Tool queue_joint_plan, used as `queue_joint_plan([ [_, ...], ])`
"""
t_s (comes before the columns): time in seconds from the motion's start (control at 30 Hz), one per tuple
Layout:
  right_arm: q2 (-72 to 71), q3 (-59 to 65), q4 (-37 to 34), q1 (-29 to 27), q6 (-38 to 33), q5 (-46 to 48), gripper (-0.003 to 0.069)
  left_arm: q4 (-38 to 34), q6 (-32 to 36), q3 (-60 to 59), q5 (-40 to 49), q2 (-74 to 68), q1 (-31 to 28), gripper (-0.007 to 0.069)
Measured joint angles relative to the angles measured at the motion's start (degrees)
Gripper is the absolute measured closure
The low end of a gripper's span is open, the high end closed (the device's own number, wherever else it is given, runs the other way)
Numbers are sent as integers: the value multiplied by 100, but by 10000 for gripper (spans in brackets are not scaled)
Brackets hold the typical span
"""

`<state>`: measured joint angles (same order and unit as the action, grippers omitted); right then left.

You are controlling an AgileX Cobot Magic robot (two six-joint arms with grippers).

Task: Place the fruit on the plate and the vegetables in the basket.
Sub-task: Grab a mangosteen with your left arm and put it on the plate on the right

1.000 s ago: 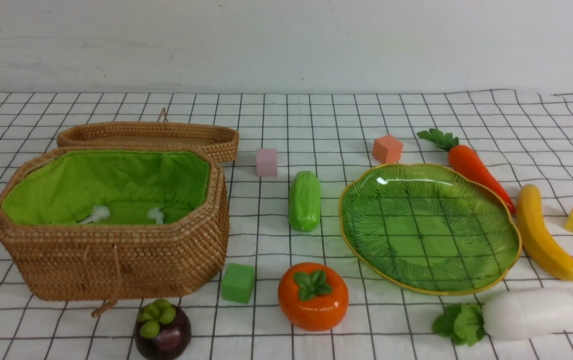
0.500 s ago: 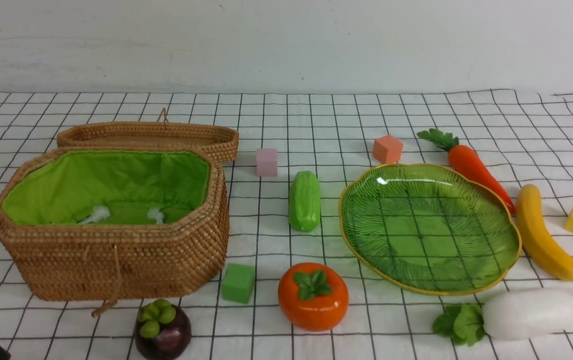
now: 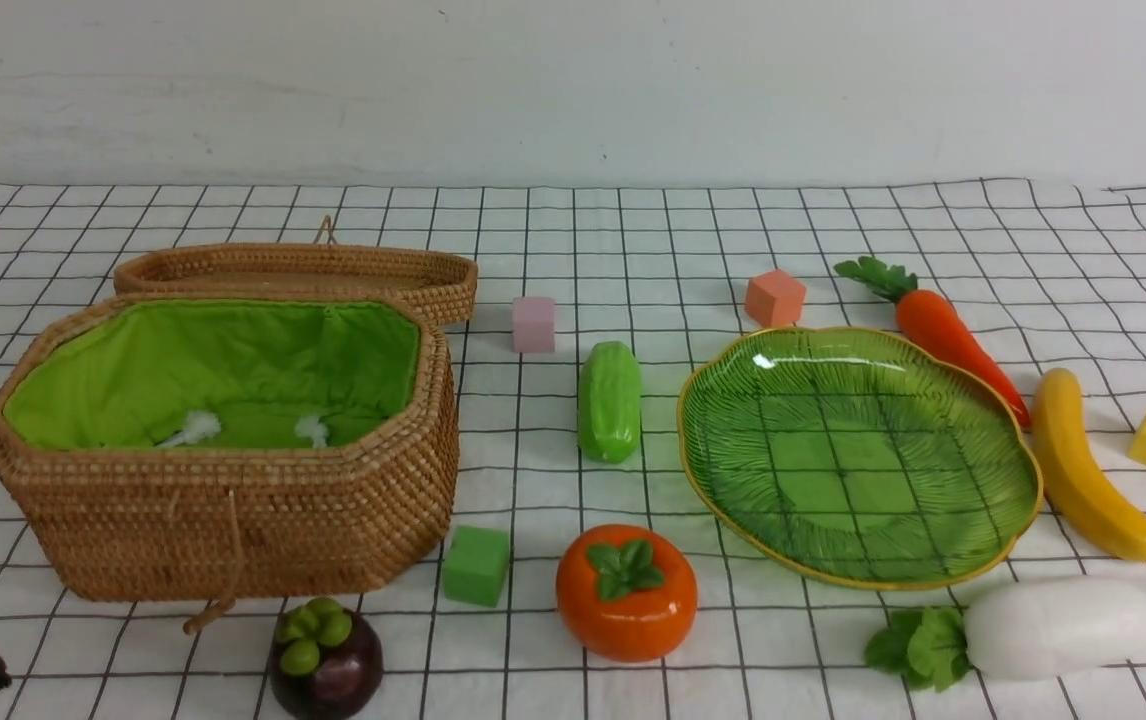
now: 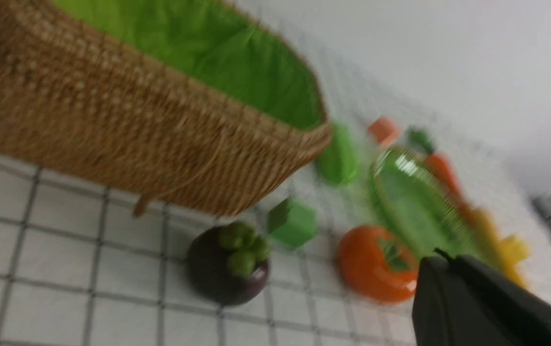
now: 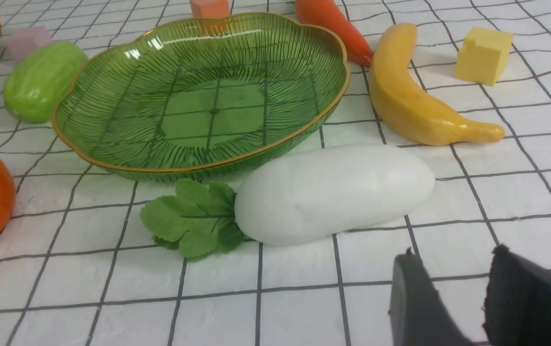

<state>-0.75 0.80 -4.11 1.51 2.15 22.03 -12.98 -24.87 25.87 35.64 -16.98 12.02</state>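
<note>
Two sets of fingers were only partly in view. The left fingers (image 4: 468, 293), dark and cut off by the frame in both the front and left wrist views, were pressed together near the mangosteen (image 3: 326, 660). The right fingers (image 5: 453, 298) stood spread, their bases cropped, near the radish (image 3: 1063, 628); the front view missed them. Both the plate (image 3: 858, 460) and the basket (image 3: 233, 530) stood on the bench (image 3: 773, 670), the basket's near wall hiding part of its floor. Its lid (image 3: 303, 268) lay behind, partly covered by the basket. The persimmon (image 3: 626, 595) and cucumber (image 3: 610, 402) lay between basket and plate. The carrot (image 3: 953, 335) was partly hidden behind the plate's rim, near the banana (image 3: 1093, 480). Blur softened the far things in the left wrist view.
</note>
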Motion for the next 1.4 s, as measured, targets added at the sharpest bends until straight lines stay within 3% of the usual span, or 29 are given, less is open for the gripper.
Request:
queue_joint_plan([
  [0.1, 0, 0, 0, 0, 0, 0, 416, 402, 305, 415, 499, -918, 0, 638],
  [0.33, 0, 0, 0, 0, 0, -4, 416, 541, 695, 582, 262, -2438, 0, 638],
  [0.53, 0, 0, -36, 0, 17, -6, 416, -532, 2011, 819, 488, -3048, 0, 638],
  [0.67, 0, 21, -869, 0, 424, -109, 416, -1118, 2611, 895, 815, -3054, 5, 638],
  [0.83, 0, 64, -2469, 0, 1129, -612, 416, -1165, 2727, 901, 978, -3054, 84, 638],
  [0.87, 0, 64, -2520, 0, 1141, -612, 416, -1165, 2734, 901, 969, -3054, 119, 638],
  [1.0, 0, 64, -3291, 0, 1277, -951, 426, -821, 2616, 901, 883, -3054, 846, 638],
  [1.17, 172, -688, -3683, 0, 931, 441, 496, 52, 1747, 1039, 846, -3054, 1255, 638],
  [1.4, 1718, -3797, -3339, 0, -905, 3362, 571, 641, 1452, 1462, 1062, -3323, 1277, 638],
])
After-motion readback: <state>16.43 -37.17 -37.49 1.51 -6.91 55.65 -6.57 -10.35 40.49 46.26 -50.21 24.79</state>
